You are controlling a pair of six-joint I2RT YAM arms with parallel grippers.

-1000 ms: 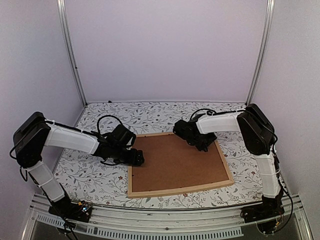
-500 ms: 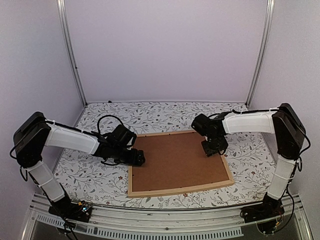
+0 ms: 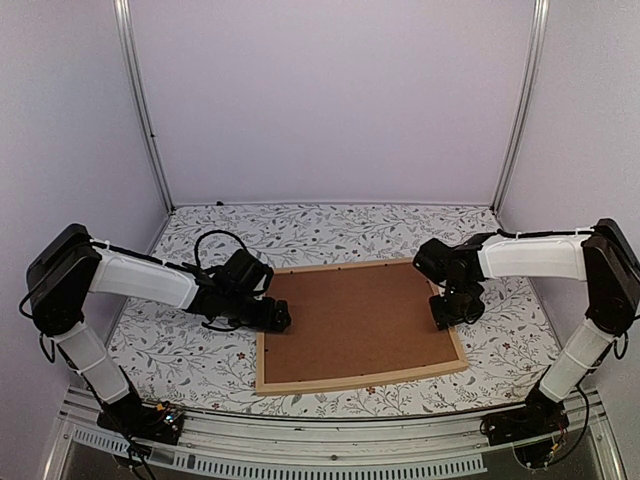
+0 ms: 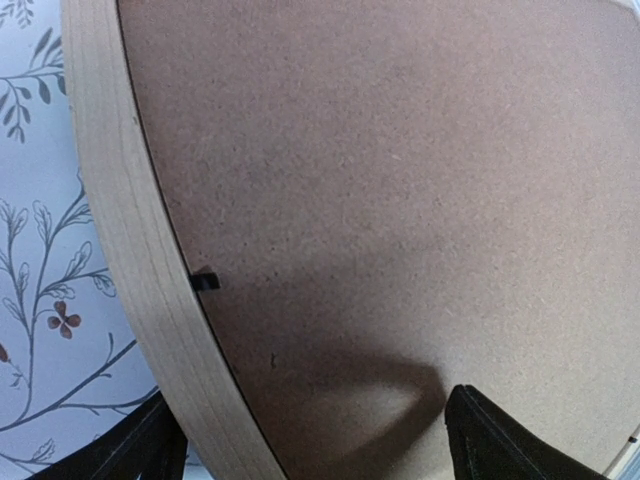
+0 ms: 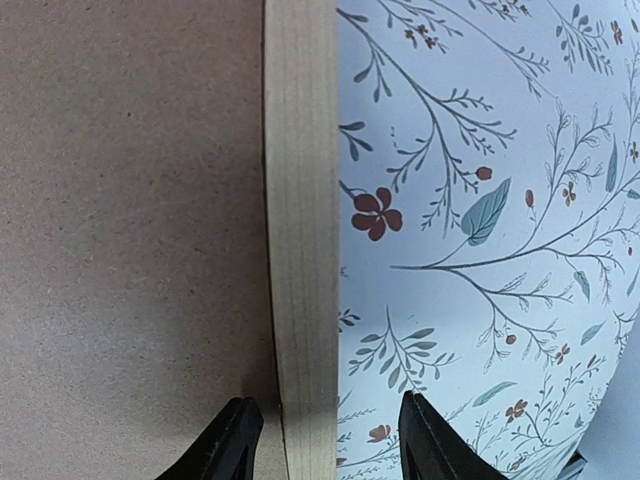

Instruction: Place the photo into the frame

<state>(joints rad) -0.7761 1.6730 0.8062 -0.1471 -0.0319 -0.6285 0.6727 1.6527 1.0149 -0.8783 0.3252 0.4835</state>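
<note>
Right pincer (image 5: 326, 400), jaws apart, astride frame (image 5: 300, 200)

The frame (image 3: 360, 379), filled by the brown backing board (image 3: 350, 325), is occupying the middle of the tabletop (image 3: 300, 235). The left pincer (image 3: 278, 318) and right pincer (image 3: 445, 318) are straddling its side strips, fingers apart. Bare floral surface is lying open around the frame, and the back wall (image 3: 330, 100) is closing off the far side.

Left arm of white plastic shells and black joints (image 3: 140, 278), same build on right arm (image 3: 530, 258); thin black cables (image 3: 216, 234) looping near wrists; matte black tapered fingers (image 5: 232, 440).
</note>
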